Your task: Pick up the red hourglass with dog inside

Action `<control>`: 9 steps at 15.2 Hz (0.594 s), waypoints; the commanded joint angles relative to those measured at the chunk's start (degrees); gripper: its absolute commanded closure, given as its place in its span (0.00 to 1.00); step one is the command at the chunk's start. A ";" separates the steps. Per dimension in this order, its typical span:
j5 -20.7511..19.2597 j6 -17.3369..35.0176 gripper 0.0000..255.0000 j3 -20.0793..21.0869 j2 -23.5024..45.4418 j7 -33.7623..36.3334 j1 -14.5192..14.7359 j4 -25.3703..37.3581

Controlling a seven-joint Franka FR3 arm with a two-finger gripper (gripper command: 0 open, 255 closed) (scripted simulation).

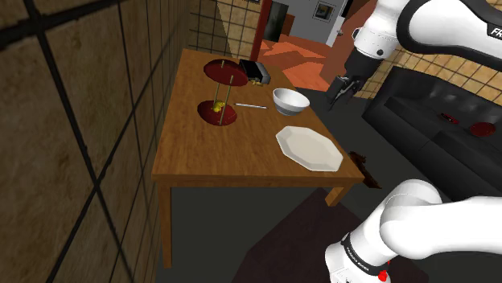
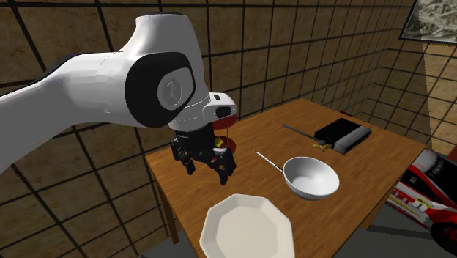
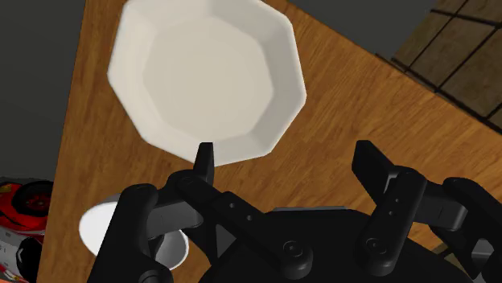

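Wrist view: gripper spread wide, empty, hovering high over white plate at table corner nearest stand. Red hourglass stands by wall-side edge, well apart. Bowl lies off to one side, but crossing high seems sensible.

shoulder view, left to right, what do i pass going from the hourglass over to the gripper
red hourglass → black box → white bowl → gripper, open. The white plate is left out because it spans the same stretch as the bowl.
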 commanded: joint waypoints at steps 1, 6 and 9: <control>0.00 0.00 0.00 0.00 0.00 0.00 0.00 0.00; 0.25 15.52 0.00 8.36 -2.98 13.26 -1.00 -9.94; -0.63 24.95 0.00 14.21 -2.19 21.96 -2.44 -13.93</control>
